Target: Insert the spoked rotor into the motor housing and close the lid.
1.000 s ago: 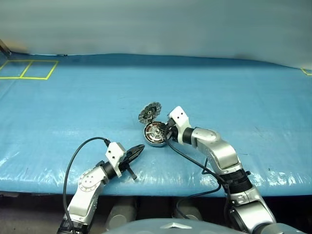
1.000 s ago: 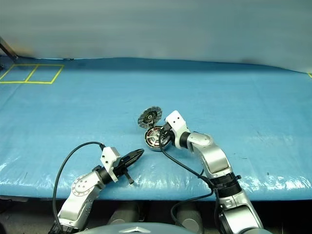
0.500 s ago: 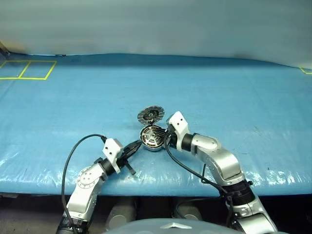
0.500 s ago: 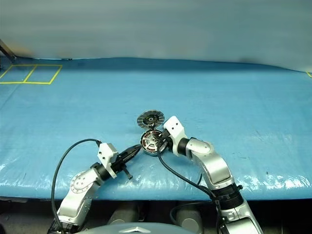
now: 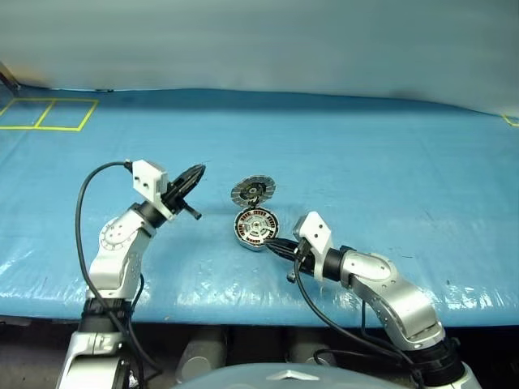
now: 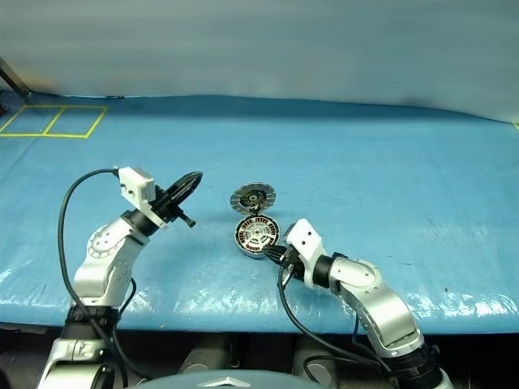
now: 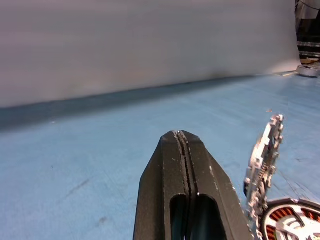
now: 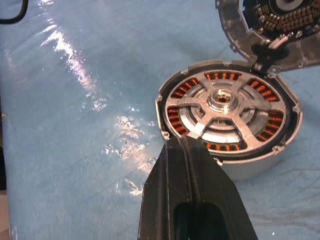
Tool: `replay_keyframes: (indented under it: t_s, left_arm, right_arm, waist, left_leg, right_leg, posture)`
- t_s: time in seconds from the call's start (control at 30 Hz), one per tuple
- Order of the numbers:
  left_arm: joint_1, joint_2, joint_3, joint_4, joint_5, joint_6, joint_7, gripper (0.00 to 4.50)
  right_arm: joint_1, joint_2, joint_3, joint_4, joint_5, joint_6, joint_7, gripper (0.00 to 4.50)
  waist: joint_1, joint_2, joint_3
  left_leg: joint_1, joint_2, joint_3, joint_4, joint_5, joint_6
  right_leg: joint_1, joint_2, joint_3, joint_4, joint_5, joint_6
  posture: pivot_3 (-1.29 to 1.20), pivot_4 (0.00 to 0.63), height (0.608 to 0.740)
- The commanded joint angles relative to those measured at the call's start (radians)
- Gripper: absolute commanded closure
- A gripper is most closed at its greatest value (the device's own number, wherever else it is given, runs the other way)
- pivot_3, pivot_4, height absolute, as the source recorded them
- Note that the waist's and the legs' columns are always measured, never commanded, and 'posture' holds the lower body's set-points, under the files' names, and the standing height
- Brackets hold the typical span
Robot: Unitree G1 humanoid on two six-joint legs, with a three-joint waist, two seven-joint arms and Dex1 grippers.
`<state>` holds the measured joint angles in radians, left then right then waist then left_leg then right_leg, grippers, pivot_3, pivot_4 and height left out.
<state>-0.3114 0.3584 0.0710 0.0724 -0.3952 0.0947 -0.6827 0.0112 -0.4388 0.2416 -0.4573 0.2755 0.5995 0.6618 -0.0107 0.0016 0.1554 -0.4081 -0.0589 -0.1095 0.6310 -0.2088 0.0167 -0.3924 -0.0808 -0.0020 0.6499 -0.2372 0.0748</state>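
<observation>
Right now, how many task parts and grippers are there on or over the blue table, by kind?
motor housing: 1
spoked rotor, seated in the housing: 1
lid, open: 1
left gripper and right gripper, both shut: 2
Total: 5

Motor housing (image 8: pixel 230 117): bright silver metal, smooth; copper-orange windings inside. Spoked rotor (image 8: pixel 222 102): satin silver metal. Lid (image 5: pixel 253 190): grey metal, segmented face. Table cover (image 5: pixel 389 162): blue plastic sheet, glossy, wrinkled. Fingers (image 7: pixel 182 185): matt black plastic.
</observation>
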Motion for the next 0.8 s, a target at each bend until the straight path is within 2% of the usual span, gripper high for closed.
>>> replay_keyframes:
  t_s: [0.03,0.17,0.4,0.5,0.63,0.8]
  left_arm:
    - [-0.089,0.0,-0.037,0.102,0.022,-0.011,-0.071,4.5]
    - [-0.22,-0.023,-0.091,0.295,0.056,-0.023,-0.167,4.5]
    - [-0.358,-0.069,-0.143,0.495,0.109,-0.096,-0.301,4.5]
    - [-0.371,-0.062,-0.182,0.481,0.126,-0.081,-0.376,4.5]
    - [-0.334,-0.005,-0.303,0.342,0.153,-0.065,-0.575,4.5]
    - [-0.279,0.049,-0.384,0.211,0.188,-0.084,-0.665,4.5]
  right_arm:
    - [0.013,0.007,-0.017,-0.055,0.011,-0.002,-0.029,4.48]
    - [0.071,-0.037,-0.015,-0.102,0.031,0.013,-0.008,4.48]
    - [0.15,-0.106,-0.019,-0.16,0.029,0.014,-0.004,4.48]
    - [0.172,-0.109,-0.024,-0.168,0.03,0.011,-0.016,4.48]
    - [0.206,-0.106,-0.031,-0.16,0.011,-0.008,-0.041,4.48]
    - [0.218,-0.095,-0.039,-0.164,0.013,-0.024,-0.057,4.48]
  waist:
    - [-0.002,0.0,0.0]
    - [0.001,-0.001,0.001]
    - [-0.005,-0.005,0.003]
    - [-0.006,-0.005,0.003]
    - [-0.006,-0.006,0.003]
    - [-0.004,-0.006,0.003]
  left_leg:
    - [0.0,0.0,0.0,0.0,0.0,0.0]
    - [-0.002,-0.001,0.0,0.0,0.001,-0.001]
    - [-0.003,-0.001,0.0,0.0,0.001,-0.001]
    - [-0.003,0.0,0.0,0.0,0.001,-0.001]
    - [-0.004,0.001,-0.001,0.0,0.001,-0.001]
    - [-0.004,0.001,0.0,0.0,0.001,-0.001]
  right_leg:
    - [0.0,0.0,0.0,0.0,0.0,0.0]
    - [0.001,0.002,0.0,0.0,0.001,-0.001]
    - [0.001,0.002,0.0,0.0,0.0,0.0]
    - [0.0,0.002,0.0,0.0,0.0,0.0]
    - [0.0,0.002,0.0,0.0,0.001,0.0]
    - [0.0,0.001,0.001,0.0,0.001,-0.001]
  posture:
    - [0.0,0.15,0.74]
    - [0.0,0.15,0.74]
    - [0.0,0.15,0.74]
    - [0.0,0.15,0.74]
    - [0.0,0.15,0.74]
    - [0.0,0.15,0.74]
